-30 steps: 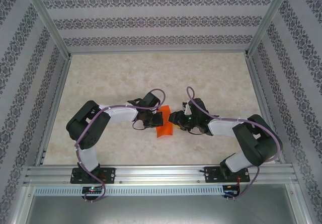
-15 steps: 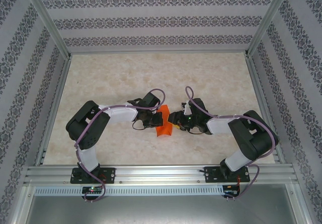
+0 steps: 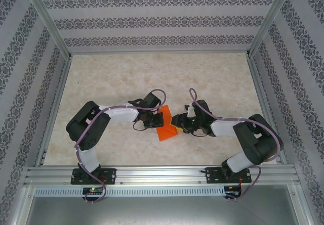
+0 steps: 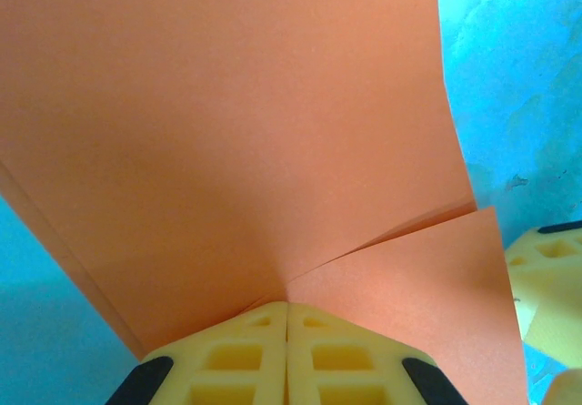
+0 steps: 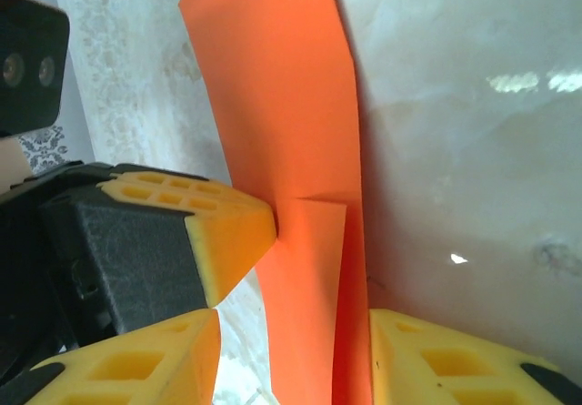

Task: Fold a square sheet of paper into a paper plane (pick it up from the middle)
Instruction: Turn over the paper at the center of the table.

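The square sheet of paper [image 3: 166,132] is bright orange and partly folded, held just above the table between the two arms. In the left wrist view the sheet [image 4: 227,132] spreads away from the jaws, with a folded flap edge running to the right. My left gripper [image 4: 287,307] is shut on its near edge. My right gripper [image 5: 293,332] is open, and the sheet [image 5: 291,123] shows its broad side between its yellow fingers [image 5: 436,359]. The left gripper's fingertips [image 5: 227,227] pinch the sheet just ahead of them. From above, the left gripper [image 3: 159,120] and right gripper [image 3: 177,125] face each other.
The marble-patterned table [image 3: 152,78] is framed by aluminium rails [image 3: 157,173] and patterned walls [image 3: 152,20]. Both arms fold inward near the table's front half. The right gripper's finger [image 4: 546,278] shows at the right edge of the left wrist view.
The right gripper has shifted slightly right and toward the front. The orange sheet now sits a little lower and spreads wider toward the right gripper. The left gripper stays shut on it.
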Robot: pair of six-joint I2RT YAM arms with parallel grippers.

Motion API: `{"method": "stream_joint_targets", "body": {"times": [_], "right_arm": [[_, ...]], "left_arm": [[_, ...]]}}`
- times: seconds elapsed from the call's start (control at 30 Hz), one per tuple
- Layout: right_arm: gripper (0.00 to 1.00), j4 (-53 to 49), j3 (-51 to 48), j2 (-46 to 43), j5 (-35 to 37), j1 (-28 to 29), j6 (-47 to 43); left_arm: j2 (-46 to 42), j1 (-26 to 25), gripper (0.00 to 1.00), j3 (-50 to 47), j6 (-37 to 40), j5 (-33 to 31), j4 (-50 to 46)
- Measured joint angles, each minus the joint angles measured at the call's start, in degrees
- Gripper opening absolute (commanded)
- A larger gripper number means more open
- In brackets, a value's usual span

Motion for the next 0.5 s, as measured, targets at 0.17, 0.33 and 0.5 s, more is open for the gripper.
{"method": "stream_joint_targets", "body": {"times": [0.17,0.33,0.5], "right_arm": [[0.37,-0.6,0.1,0.3,-0.4,0.4,0.1],[0.28,0.5,2.3,4.7,-0.6,1.6,0.7],[0.16,1.2,2.9,6.1,-0.6,1.9,1.4]], "left_arm": [[0.0,0.0,0.08,0.0,0.0,0.0,0.0],[0.0,0.0,0.08,0.0,0.0,0.0,0.0],[-0.3,0.0,0.11,-0.1,-0.1,-0.4,-0.3]]}}
